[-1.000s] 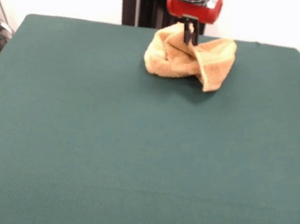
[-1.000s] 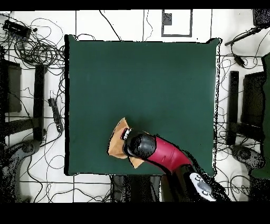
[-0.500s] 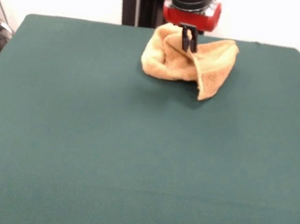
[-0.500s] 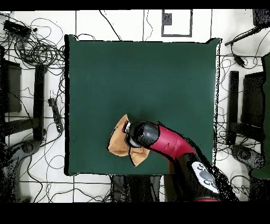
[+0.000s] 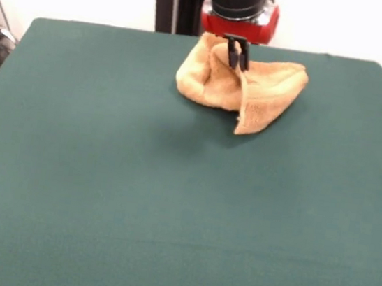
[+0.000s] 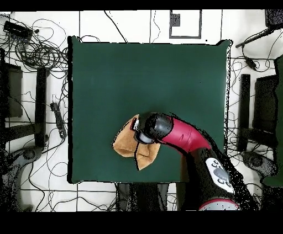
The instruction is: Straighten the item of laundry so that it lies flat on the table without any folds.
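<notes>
Looking across the table point(image 5: 100, 194) from the front camera, I see the towel point(image 5: 216, 83) bunched up near the far edge, a little right of centre and close to the robot's pedestal point(image 5: 175, 3). It is nowhere near flat: the cloth rises into a crumpled mound, with one flap drooping down toward me and ending in a point, and a second lobe spreading out to the right. The gripper point(image 5: 235, 54) comes straight down from the red and black arm point(image 5: 240, 8) above it. Its two thin black fingers stand pressed together on a ridge of cloth at the top of the mound, so I read it as pinching the towel. The part of the towel under the fingers looks drawn upward, while the lower folds rest on the green felt. I cannot make out the ribbed bands or the white tag from here.

Switching to the overhead camera, I find the towel point(image 6: 126, 144) near the table's bottom edge, left of the middle, on the robot's side. It shows as an irregular orange patch with a pointed corner point(image 6: 141, 163) aimed toward the bottom edge. The arm point(image 6: 182, 138) reaches in from the lower right and its dark wrist covers the towel's right-hand part, so the fingers themselves are hidden in this view. Cables point(image 6: 38, 52) and stands point(image 6: 40, 105) lie on the floor around the table point(image 6: 155, 77).
</notes>
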You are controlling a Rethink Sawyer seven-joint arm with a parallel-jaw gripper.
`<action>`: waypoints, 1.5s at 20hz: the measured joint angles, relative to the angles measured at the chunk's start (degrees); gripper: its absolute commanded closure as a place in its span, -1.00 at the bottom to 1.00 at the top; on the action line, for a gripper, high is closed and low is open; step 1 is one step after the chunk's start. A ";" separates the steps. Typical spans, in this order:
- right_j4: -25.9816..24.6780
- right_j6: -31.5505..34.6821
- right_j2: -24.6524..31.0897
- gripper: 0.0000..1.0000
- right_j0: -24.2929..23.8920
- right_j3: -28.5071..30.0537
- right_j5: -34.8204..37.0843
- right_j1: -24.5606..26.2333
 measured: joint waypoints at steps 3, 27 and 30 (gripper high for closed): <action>-0.01 0.00 -0.02 1.00 0.30 -2.66 2.26 0.71; -9.57 -0.01 2.10 1.00 -3.40 -8.69 -3.66 -0.14; -14.51 -0.38 4.87 1.00 -9.85 -6.15 -7.67 -1.60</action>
